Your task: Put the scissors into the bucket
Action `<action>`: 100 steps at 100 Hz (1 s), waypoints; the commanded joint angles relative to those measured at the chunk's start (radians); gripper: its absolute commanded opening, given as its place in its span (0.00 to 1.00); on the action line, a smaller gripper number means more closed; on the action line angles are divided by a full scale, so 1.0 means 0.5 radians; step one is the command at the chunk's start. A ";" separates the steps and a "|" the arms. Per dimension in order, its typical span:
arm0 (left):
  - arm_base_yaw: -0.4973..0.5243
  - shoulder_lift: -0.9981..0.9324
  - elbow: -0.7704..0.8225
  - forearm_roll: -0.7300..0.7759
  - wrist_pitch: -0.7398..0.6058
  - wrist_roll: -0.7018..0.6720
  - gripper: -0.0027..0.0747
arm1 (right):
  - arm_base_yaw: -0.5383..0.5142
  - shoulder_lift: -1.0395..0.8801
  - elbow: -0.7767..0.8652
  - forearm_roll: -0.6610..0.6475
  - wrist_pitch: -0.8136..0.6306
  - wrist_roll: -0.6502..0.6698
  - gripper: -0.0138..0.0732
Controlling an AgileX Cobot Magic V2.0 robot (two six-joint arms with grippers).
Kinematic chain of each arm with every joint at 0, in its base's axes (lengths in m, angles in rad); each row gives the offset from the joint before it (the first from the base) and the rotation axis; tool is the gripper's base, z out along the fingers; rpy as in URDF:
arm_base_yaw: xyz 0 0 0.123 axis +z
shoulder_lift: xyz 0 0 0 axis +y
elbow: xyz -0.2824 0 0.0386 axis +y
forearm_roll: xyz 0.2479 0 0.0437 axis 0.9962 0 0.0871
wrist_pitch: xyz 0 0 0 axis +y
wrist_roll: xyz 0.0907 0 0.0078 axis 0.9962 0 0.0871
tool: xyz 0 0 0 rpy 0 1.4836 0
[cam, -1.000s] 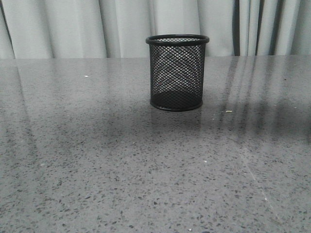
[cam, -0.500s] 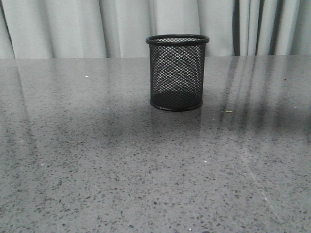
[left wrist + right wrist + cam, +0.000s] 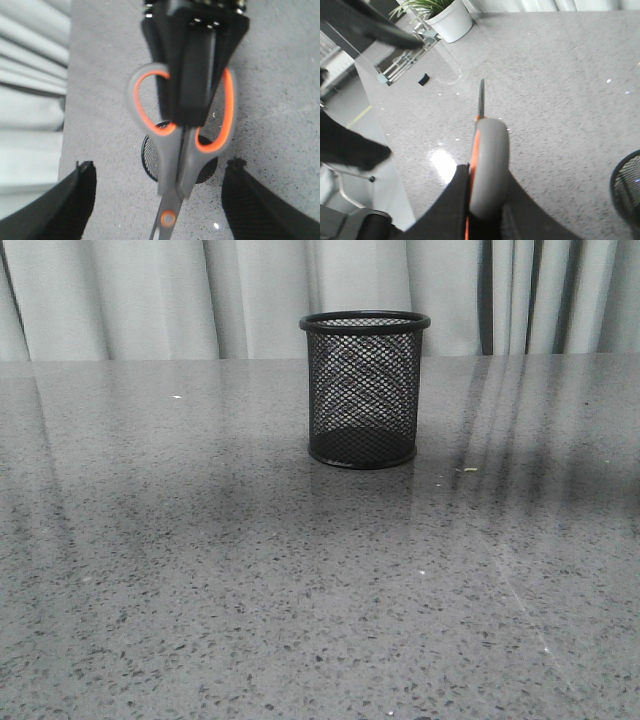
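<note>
— Front view: where's the bucket [image 3: 363, 390]?
— Upright on the table [image 3: 200, 590], toward 12 o'clock, a touch right of centre. No scissors or arm shows there.
— So who has them?
— The right gripper [image 3: 192, 100] is clamped on the scissors [image 3: 172, 165] at the handle loops. The left gripper [image 3: 162, 202] has its fingers spread wide and holds nothing.
— And their lie against the bucket?
— From the left wrist the shank crosses the bucket's [image 3: 150, 160] mouth, but that may only be line of sight. From the right wrist the blade runs straight away from the handles [image 3: 487, 160], and the mesh rim [image 3: 627, 190] sits well off that line.
— Next move?
— I'd judge the right arm must bring the long axis upright over the mouth, blades first.
</note>
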 commanded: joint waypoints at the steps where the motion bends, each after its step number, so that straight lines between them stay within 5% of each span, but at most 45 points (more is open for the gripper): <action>1: 0.084 -0.121 -0.071 -0.033 -0.097 -0.231 0.68 | -0.002 -0.041 -0.170 -0.059 -0.072 0.087 0.11; 22: 0.430 -0.251 -0.071 -0.033 -0.061 -0.651 0.67 | -0.002 -0.037 -0.519 -0.934 -0.055 0.688 0.11; 40: 0.689 -0.325 -0.071 -0.051 -0.003 -0.790 0.61 | -0.002 0.052 -0.862 -1.435 0.319 1.031 0.11; 57: 0.829 -0.357 -0.071 -0.156 0.011 -0.808 0.58 | -0.002 0.272 -1.140 -1.607 0.797 1.138 0.11; 78: 0.834 -0.357 -0.071 -0.192 0.047 -0.808 0.58 | 0.108 0.376 -1.191 -1.996 0.798 1.277 0.11; 100: 0.834 -0.353 -0.071 -0.210 0.047 -0.808 0.58 | 0.182 0.464 -1.191 -1.989 0.798 1.277 0.11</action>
